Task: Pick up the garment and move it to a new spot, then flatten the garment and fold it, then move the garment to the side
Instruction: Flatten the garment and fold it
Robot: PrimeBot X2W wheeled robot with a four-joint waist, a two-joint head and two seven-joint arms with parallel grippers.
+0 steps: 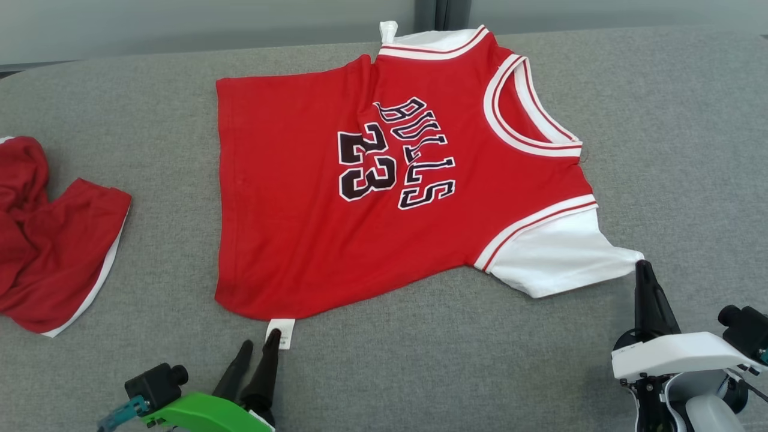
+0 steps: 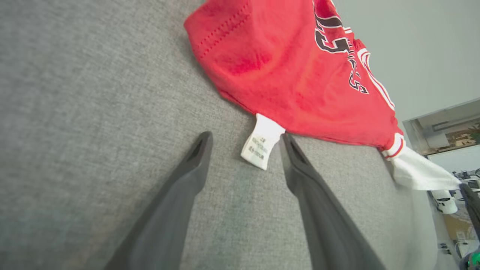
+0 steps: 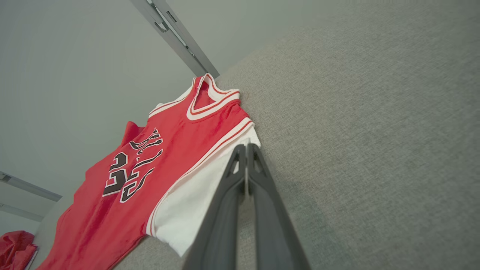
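A grey fabric-covered worktop [image 1: 420, 360] runs beneath both grippers and on ahead of them to a pale wall [image 1: 180, 30]. The garment, a red jersey [image 1: 288, 210], lies spread face up just beyond the fingertips of both, and a crumpled red cloth [image 1: 48, 240] sits well off to the left gripper's left. The left gripper [image 2: 245, 138] is spread, its fingers either side of the jersey's white hem label [image 2: 261, 146], while the right gripper [image 3: 246, 148] is pressed together with its tips at the edge of the white sleeve [image 1: 558, 258], pinching the cloth.
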